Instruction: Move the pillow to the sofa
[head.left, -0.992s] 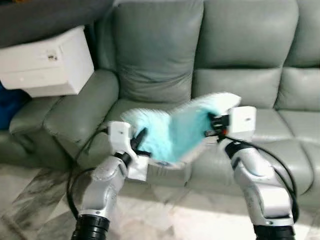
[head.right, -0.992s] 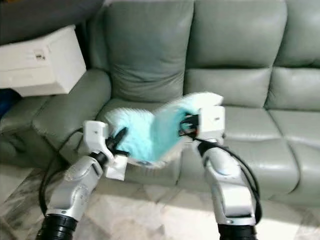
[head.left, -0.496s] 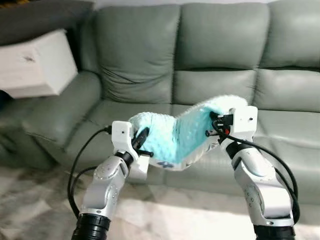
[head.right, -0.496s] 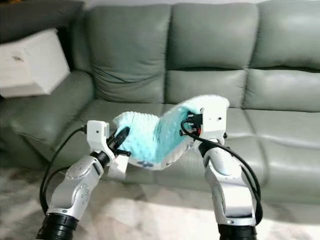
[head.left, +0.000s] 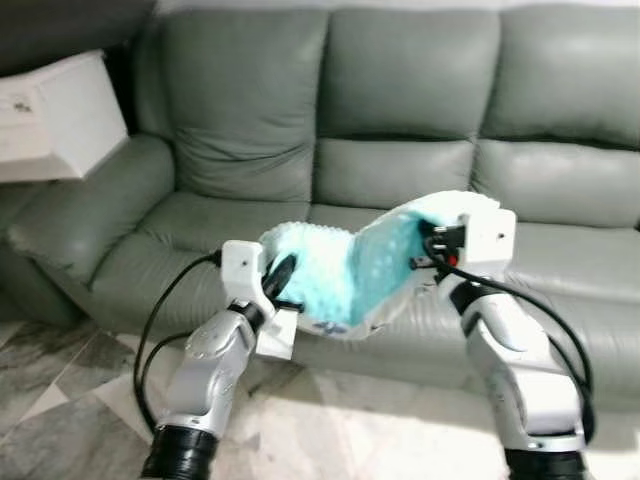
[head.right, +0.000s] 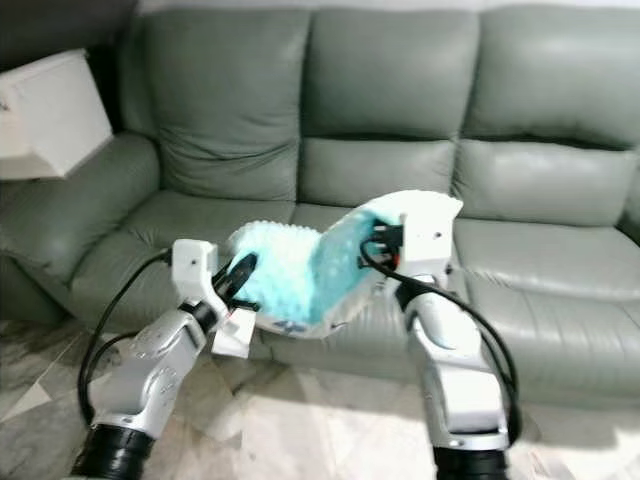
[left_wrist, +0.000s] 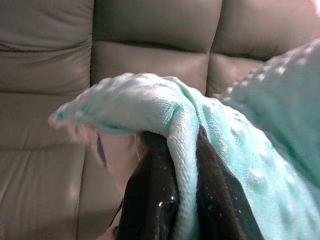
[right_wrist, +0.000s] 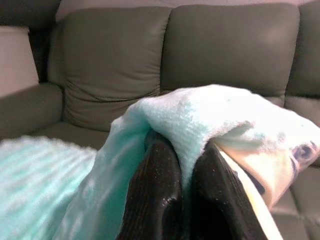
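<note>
Between left gripper (head.left: 281, 283) and right gripper (head.left: 428, 246), pillow (head.left: 345, 270) pinched, before sofa (head.left: 400, 110)

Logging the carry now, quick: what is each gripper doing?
Left gripper: closed on the teal pillow's edge.
Right gripper: closed on the pillow's other edge, in front of the sofa.

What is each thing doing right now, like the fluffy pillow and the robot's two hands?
pillow: held up in the air, sagging between both grippers, not on the sofa yet
left gripper: shut on the pillow's edge
right gripper: shut on the pillow's other edge
sofa: nothing on its seats
white box: resting by the sofa's armrest
</note>
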